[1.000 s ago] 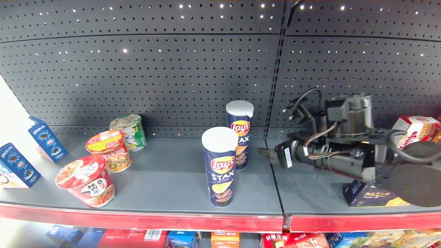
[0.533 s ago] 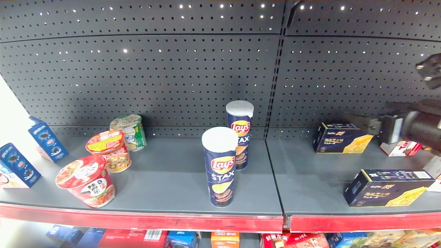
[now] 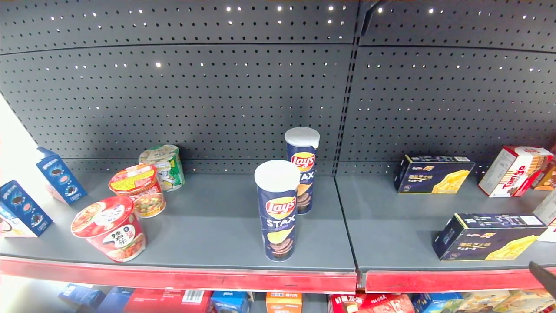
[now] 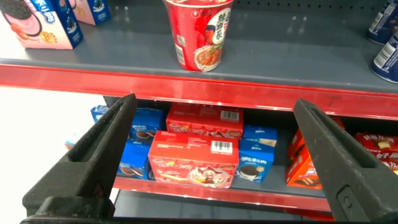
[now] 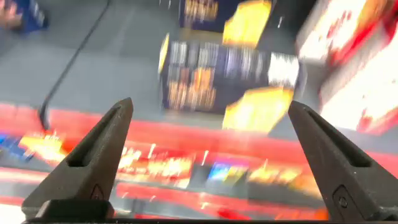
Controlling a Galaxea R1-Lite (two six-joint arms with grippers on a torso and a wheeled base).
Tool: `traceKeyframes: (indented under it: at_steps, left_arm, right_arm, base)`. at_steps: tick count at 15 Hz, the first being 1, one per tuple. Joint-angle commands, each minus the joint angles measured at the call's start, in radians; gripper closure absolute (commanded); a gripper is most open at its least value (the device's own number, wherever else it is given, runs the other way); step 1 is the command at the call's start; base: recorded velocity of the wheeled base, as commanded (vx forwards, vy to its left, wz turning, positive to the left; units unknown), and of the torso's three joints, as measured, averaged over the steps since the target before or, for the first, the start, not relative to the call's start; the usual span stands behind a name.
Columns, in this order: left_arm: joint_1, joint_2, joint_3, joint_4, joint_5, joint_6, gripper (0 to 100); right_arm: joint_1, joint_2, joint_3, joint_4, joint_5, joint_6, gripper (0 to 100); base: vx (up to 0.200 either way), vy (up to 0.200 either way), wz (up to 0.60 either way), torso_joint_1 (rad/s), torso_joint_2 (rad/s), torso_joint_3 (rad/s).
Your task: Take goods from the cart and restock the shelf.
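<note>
Two dark blue snack boxes lie on the right bay of the grey shelf [image 3: 208,226]: one at the back [image 3: 434,174], one near the front edge [image 3: 491,237]. My right gripper [image 5: 211,104] is open and empty, in front of the shelf lip, facing the front box [image 5: 227,78]. One dark finger [image 3: 543,276] shows at the lower right of the head view. My left gripper [image 4: 214,102] is open and empty, low before the red shelf edge, below the red cup noodle [image 4: 200,31].
Two tall chip cans [image 3: 278,211] [image 3: 302,167] stand mid-shelf. Cup noodles [image 3: 108,228] [image 3: 138,190] [image 3: 163,167] and blue cookie boxes [image 3: 61,176] sit on the left. A red-and-white box [image 3: 517,169] leans at the far right. The lower shelf [image 4: 199,155] holds several boxes.
My right arm has pulled back out of the shelf, rightward, leaving the head view almost wholly. The dark blue box at the back now stands uncovered. Goods have not shifted.
</note>
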State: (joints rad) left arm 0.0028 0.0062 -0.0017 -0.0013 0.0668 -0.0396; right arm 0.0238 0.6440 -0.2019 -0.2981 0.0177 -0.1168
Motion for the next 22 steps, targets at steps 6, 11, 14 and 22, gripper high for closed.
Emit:
traceKeyframes:
  at_steps: [6,11,14,22]
  left_arm:
    - [0.000,0.001,0.000,0.000,0.001,0.000,0]
    - [0.000,0.001,0.000,0.000,0.001,-0.002,0]
    - [0.000,0.001,0.000,0.000,0.001,0.000,0]
    - [-0.001,0.001,0.000,0.000,-0.007,0.004,0]
  right_arm:
    - [-0.062,-0.504,0.185,0.284,0.036,0.144,0]
    - [-0.024,-0.638,0.199,0.243,0.021,0.161,0]
    - [-0.024,-0.636,0.200,0.241,-0.018,0.160,0]
    - [-0.024,-0.638,0.190,0.272,0.133,0.077,0]
  base:
    - [0.000,0.000,0.00,0.000,0.00,0.000]
    - [0.000,0.000,0.00,0.000,0.00,0.000]
    - [0.000,0.000,0.00,0.000,0.00,0.000]
    - [0.000,0.000,0.00,0.000,0.00,0.000]
